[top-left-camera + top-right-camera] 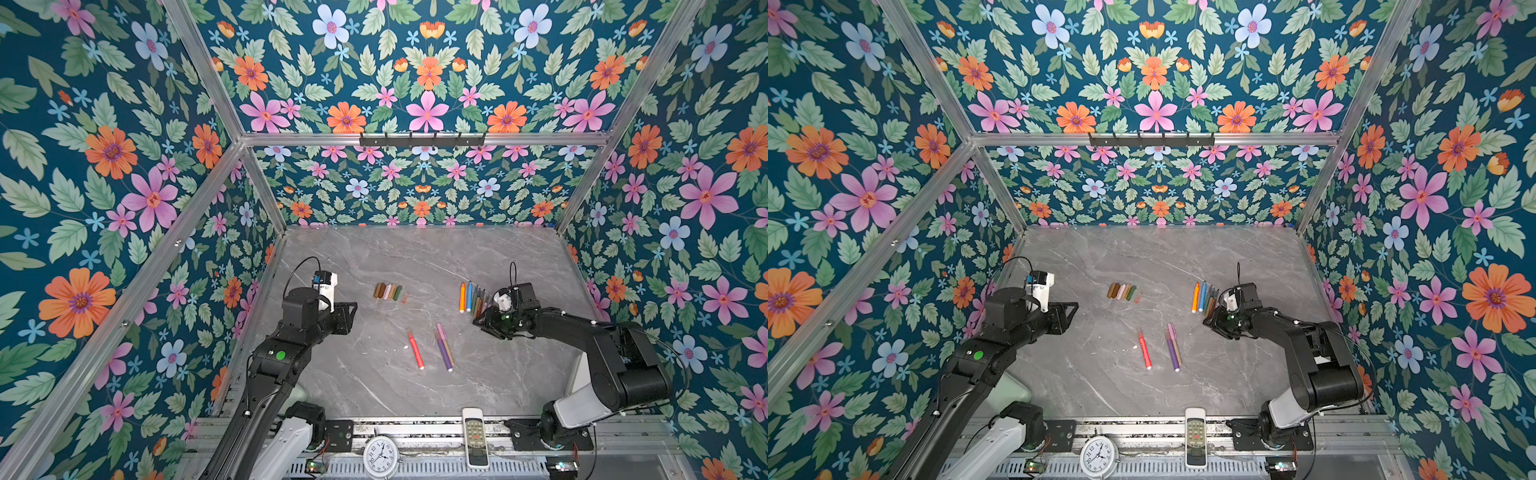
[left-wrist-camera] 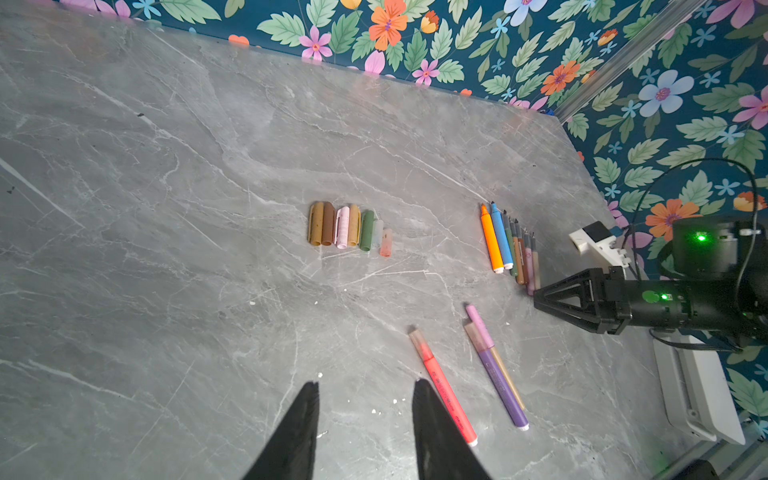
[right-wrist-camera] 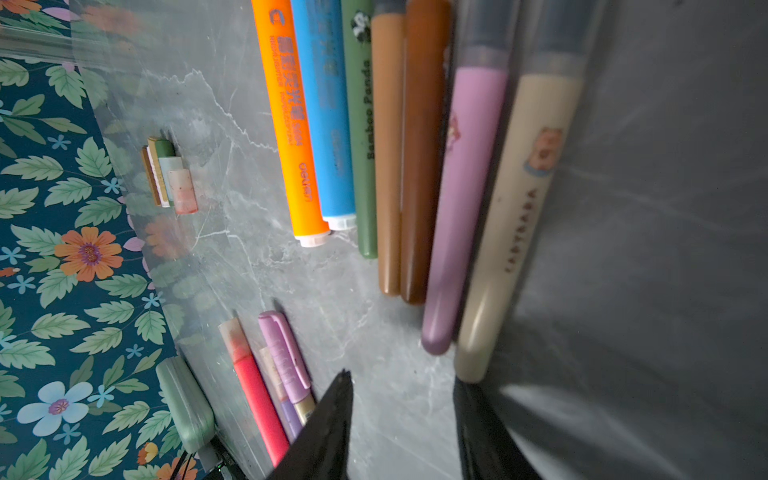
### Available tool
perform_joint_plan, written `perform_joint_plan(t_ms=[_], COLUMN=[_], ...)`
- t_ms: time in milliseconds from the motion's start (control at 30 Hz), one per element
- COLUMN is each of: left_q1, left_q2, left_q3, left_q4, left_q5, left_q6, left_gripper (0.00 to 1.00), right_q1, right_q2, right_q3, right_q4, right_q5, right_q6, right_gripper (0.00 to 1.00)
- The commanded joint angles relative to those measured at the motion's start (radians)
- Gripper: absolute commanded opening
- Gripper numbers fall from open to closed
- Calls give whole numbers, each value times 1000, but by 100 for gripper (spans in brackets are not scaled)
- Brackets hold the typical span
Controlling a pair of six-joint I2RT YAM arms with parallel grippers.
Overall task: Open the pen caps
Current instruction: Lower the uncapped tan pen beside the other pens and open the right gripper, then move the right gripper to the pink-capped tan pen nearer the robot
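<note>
Grey marble table (image 1: 415, 257), L gripper (image 2: 365, 382) seen w/ fingers apart, nothing held, R gripper (image 3: 401, 376) likewise spread, empty, 7 uncapped pens (image 3: 424, 166) laid just ahead of R fingers, 3 capped pens (image 2: 500, 386) beside L fingers, 7 pen caps (image 2: 351, 226) rowed well ahead.

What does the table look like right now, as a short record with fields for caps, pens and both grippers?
removed caps: seven, in a tight row mid-table
uncapped pens: seven, side by side, close to the right gripper
capped pens: red pen, purple pen, pink-capped pen, lying loose on the table
left gripper: open, empty, above the table
right gripper: open, empty
</note>
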Motion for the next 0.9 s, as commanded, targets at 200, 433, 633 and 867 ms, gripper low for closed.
perform_joint_plan(t_ms=[200,433,633,867], left_q1=[0,-1,-1,0], left_q2=[0,-2,-4,-7], left_q3=[0,0,0,0], left_q4=[20,20,20,20], left_q5=[1,1,1,1], left_q6=[-3,-4,-3,-3], left_gripper=[40,40,41,41], right_q1=[1,0,0,-2], right_q2=[19,23,-81,-281], right_q3=[19,36,-18,46], right_q4=[-57,-69,63,-83], right_q5=[63,59,-113,-85], right_q6=[-27,-35,4,-6], right_gripper=[43,43,46,47])
